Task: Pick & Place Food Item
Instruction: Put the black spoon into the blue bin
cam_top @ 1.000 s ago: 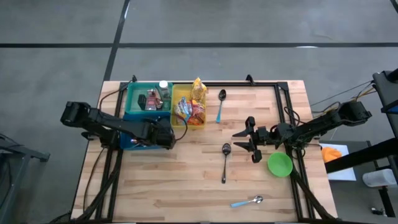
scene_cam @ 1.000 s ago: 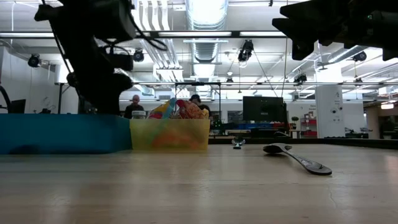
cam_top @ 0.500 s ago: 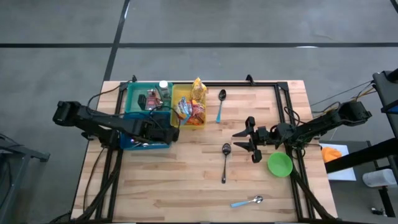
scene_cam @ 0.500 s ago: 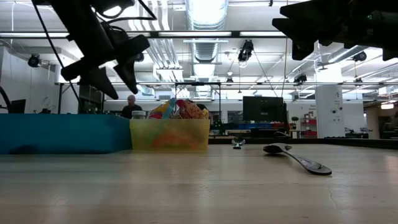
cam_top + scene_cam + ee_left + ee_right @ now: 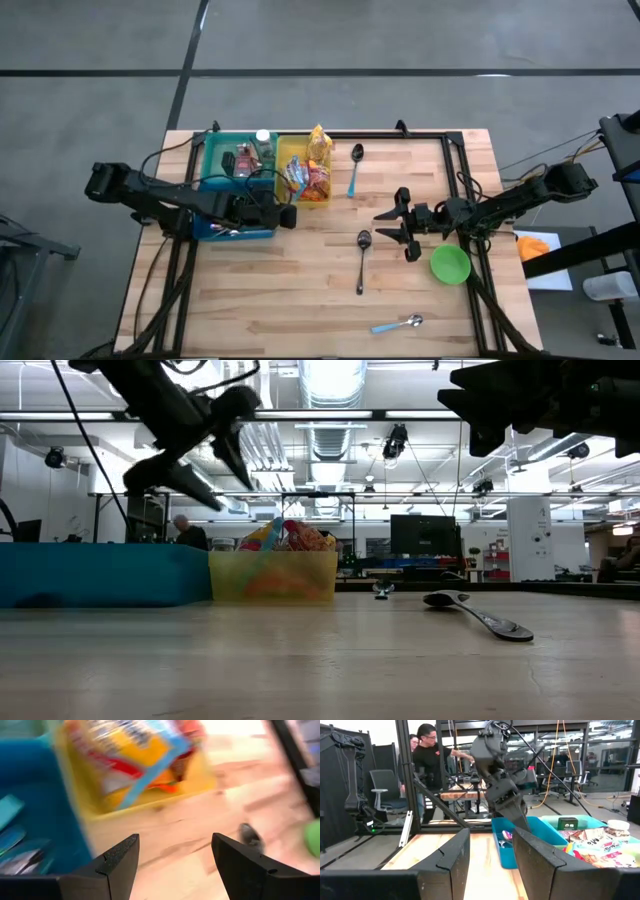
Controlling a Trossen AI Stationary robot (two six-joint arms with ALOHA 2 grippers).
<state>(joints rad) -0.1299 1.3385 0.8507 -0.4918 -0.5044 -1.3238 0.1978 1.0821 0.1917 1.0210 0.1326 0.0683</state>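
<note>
the left end effector point(image 5: 288, 215), empty with fingers parted, is held near the yellow bin point(image 5: 303, 172) of snack packets point(image 5: 318, 150) at the bench's far edge; one packet should be approached from above. the right end effector point(image 5: 393, 227) waits, partly open.

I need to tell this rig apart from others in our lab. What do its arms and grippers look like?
Both arms are dark, slim and jointed, with loose black cables along them. The left gripper and right gripper each end in two flat, angular black fingers, matte and unmarked.
</note>
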